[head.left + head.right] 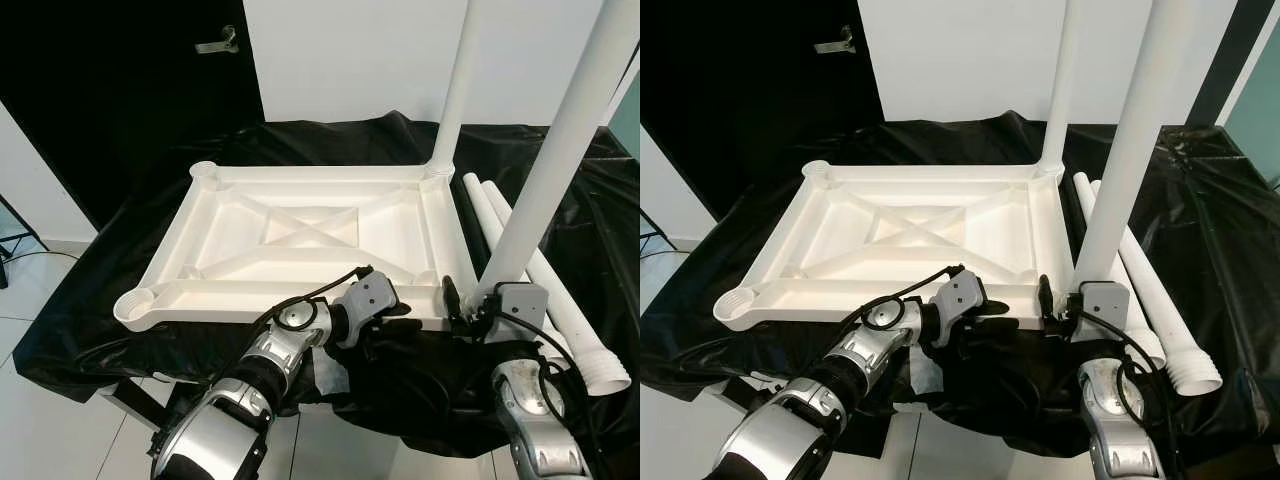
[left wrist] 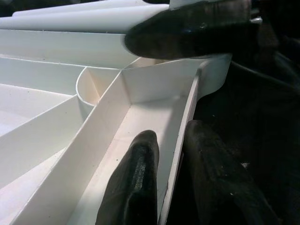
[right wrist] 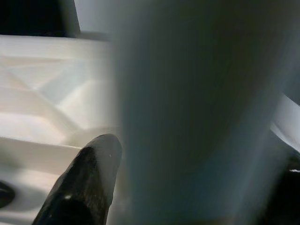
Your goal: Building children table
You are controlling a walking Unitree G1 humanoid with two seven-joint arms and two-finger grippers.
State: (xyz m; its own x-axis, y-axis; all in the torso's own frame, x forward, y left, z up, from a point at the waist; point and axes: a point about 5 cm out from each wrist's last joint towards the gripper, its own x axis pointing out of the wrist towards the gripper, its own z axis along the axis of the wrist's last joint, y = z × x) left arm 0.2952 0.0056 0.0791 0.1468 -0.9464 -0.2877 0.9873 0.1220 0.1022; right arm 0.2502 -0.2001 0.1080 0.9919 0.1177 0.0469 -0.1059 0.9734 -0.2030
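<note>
Black sheeting [image 1: 560,170] drapes the work surface, where the white tabletop [image 1: 300,235] lies upside down mid-frame with 2 legs standing at its right corners and 2 spare legs [image 1: 545,275] lying at the right. At lower centre the left gripper [image 2: 166,173] pinches the tabletop's near rim between nearly closed fingers. At lower right the right gripper [image 1: 470,305] clasps the near upright leg [image 1: 560,150].

Both silver arms reach forward, the left gripper [image 2: 161,178] pinching a thin white edge between its two black fingers [image 2: 136,183], while the right gripper [image 1: 470,305] is low at the near right corner, fingers straddling a white post.
</note>
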